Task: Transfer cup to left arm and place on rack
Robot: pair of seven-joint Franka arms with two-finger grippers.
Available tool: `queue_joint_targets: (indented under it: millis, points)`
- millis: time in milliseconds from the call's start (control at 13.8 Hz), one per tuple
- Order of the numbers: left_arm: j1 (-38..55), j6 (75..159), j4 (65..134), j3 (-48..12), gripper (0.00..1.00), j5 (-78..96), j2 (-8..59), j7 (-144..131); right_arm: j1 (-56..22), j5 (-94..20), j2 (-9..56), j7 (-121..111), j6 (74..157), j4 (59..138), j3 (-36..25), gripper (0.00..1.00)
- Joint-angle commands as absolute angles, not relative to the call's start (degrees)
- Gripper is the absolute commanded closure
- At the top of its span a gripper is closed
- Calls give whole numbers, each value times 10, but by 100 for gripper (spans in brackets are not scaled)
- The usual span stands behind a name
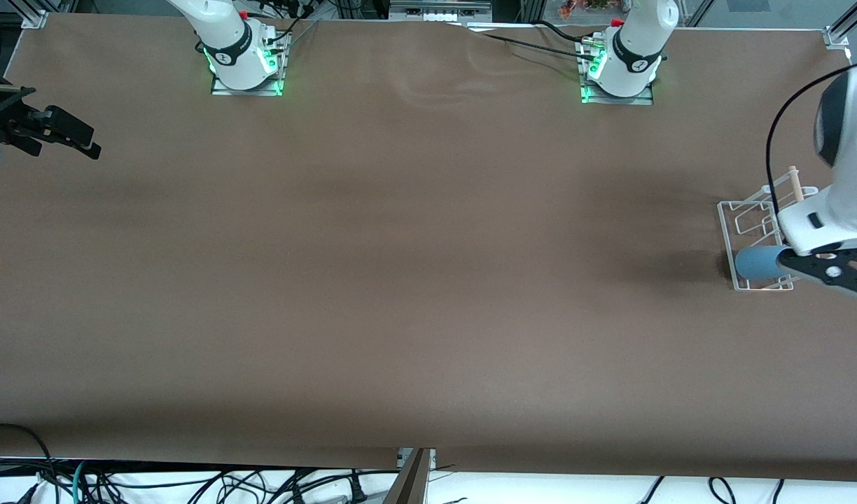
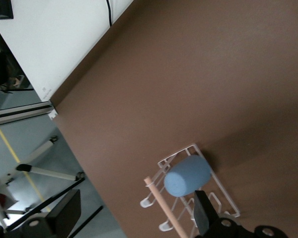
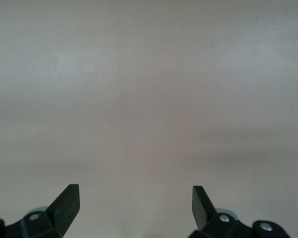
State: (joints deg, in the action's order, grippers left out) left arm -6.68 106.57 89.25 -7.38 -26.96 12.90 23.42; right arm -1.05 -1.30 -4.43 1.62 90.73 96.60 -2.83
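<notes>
cup point(image 1: 756, 262) lies on its side on the rack point(image 1: 740, 210), near the table point(image 1: 414, 280) edge at the left arm's end. left gripper point(image 2: 134, 218) hangs over the rack, fingers spread, empty. right gripper point(image 3: 135, 203) waits over the right arm's end, fingers apart, holding nothing.

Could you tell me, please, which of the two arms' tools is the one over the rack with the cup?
The left tool, open above the light-blue cup on the white wire rack; the right tool waits open at the table's right-arm end.
</notes>
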Motion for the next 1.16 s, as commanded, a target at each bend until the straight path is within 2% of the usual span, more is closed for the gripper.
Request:
queue_joint_targets:
  millis: [0,364,509,655,1091]
  points:
    - [-65,1032,866,-70,0,-150,108,153,-12,-16,-48,24,903,963,-28,0]
    - [-65,959,847,-65,0,24,88,-50,-12,-16,-48,22,903,963,-28,0]
    - [-63,927,836,-71,0,25,77,-126,-12,-15,-47,22,903,962,-28,0]
    - [-58,899,859,-72,0,25,47,-135,-12,-15,-48,22,903,962,-28,0]
    - [-59,875,853,-62,0,24,63,-67,-12,-14,-47,21,902,961,-28,0]
